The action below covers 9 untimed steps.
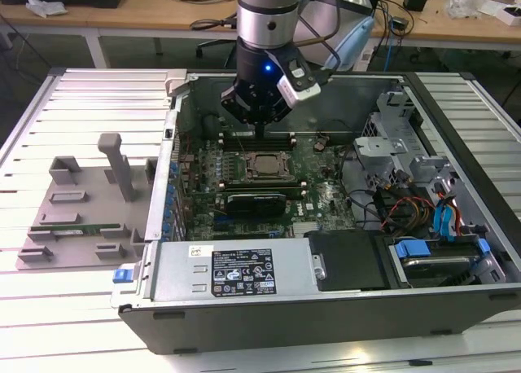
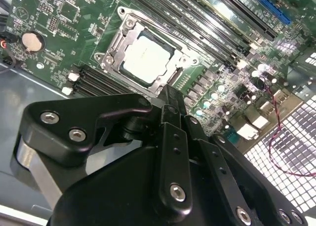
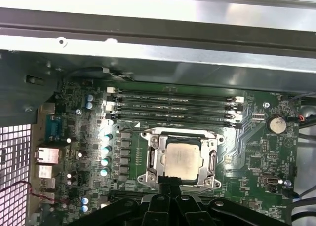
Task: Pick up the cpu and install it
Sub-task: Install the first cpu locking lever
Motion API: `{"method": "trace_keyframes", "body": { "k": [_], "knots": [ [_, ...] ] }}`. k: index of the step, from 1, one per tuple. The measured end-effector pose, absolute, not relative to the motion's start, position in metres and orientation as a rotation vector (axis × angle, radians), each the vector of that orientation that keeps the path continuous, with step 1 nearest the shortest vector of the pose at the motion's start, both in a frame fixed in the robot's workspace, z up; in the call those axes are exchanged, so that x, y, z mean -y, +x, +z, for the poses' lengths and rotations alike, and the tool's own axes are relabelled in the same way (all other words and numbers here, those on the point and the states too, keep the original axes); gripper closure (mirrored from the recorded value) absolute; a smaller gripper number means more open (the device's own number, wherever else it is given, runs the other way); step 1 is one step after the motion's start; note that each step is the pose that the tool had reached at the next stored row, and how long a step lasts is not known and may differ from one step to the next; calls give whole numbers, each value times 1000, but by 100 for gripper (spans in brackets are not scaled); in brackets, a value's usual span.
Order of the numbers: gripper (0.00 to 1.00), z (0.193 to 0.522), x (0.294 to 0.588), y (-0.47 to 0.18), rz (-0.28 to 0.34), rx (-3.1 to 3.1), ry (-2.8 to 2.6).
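The cpu point(image 1: 262, 165) lies flat in the socket frame point(image 3: 154, 157) on the green motherboard, its silvery top showing in both wrist views point(image 2: 147, 56) point(image 3: 181, 160). My gripper point(image 1: 259, 133) hangs inside the open computer case, a short way above the board. It is just off the cpu's edge, on the side of the memory slots. Its two black fingers point(image 2: 170, 98) are pressed together with nothing between them. In the first wrist view the gripper point(image 3: 168, 179) ends at the socket frame's rim, apart from the chip.
Several memory slots point(image 3: 173, 105) run beside the socket. A black memory stick point(image 1: 256, 202) sits on the other side. The case walls point(image 1: 172, 145), a drive cage and cables point(image 1: 407, 202) hem in the board. A grey parts fixture point(image 1: 81, 206) stands at the exterior view's left.
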<state>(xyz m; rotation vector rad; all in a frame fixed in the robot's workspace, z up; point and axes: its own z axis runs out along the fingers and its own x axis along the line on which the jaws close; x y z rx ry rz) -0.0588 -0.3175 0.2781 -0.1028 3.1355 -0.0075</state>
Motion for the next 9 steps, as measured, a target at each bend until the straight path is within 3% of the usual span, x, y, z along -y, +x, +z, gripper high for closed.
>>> {"method": "trace_keyframes", "body": {
  "k": [9],
  "knots": [
    [89,278,317,-65,-8,-3136,-103]
  ]
}}
